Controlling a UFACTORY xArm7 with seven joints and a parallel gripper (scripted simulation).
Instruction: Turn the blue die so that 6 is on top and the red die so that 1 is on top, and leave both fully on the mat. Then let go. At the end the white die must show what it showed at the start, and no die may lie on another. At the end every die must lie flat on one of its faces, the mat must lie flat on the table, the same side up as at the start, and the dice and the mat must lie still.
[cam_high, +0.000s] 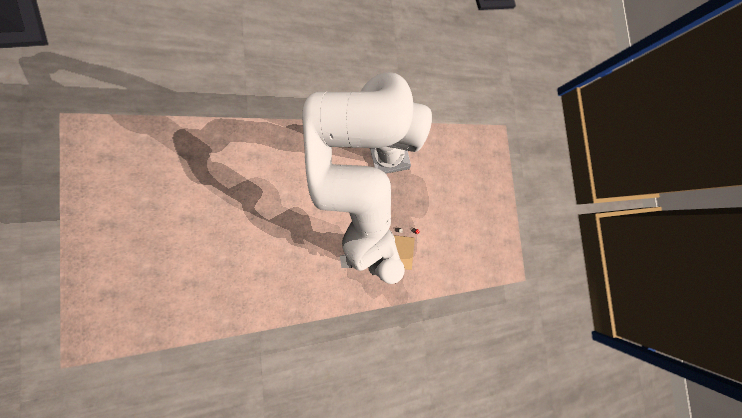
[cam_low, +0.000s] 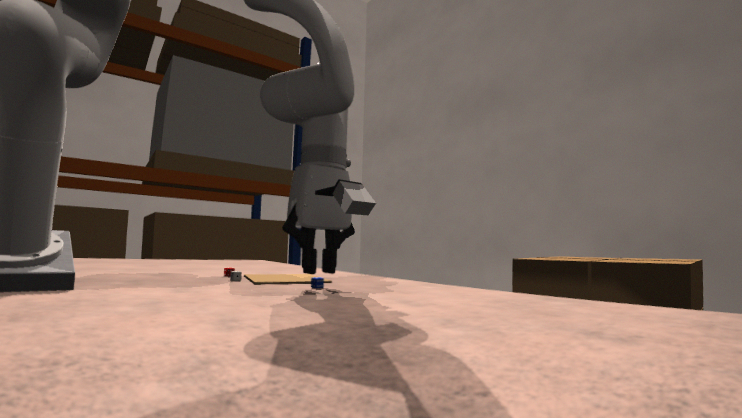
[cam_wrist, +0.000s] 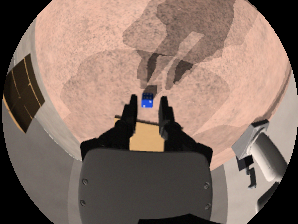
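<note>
My gripper (cam_low: 319, 269) (cam_wrist: 148, 103) is partly open and empty, pointing down just above the blue die. The blue die (cam_low: 317, 282) (cam_wrist: 147, 101) rests on the table just outside the tan mat's edge; in the wrist view it shows between the fingertips, below them. Its pips are too small to read surely. The arm hides it in the top view. The mat (cam_high: 406, 250) (cam_low: 275, 279) (cam_wrist: 146, 140) lies flat. The white die (cam_high: 398, 230) (cam_low: 235, 276) and the red die (cam_high: 416, 231) (cam_low: 228, 271) rest apart off the mat, on the robot base's side; their top faces are unreadable.
The pinkish table (cam_high: 181, 290) (cam_low: 155, 353) carries the dice, the mat and the arm's base (cam_high: 392, 167) (cam_low: 62, 275). The arm covers part of the mat in the top view. Shelves with boxes (cam_low: 218, 236) stand beyond the table, and a low brown box (cam_low: 607, 285) stands at the right in the exterior view.
</note>
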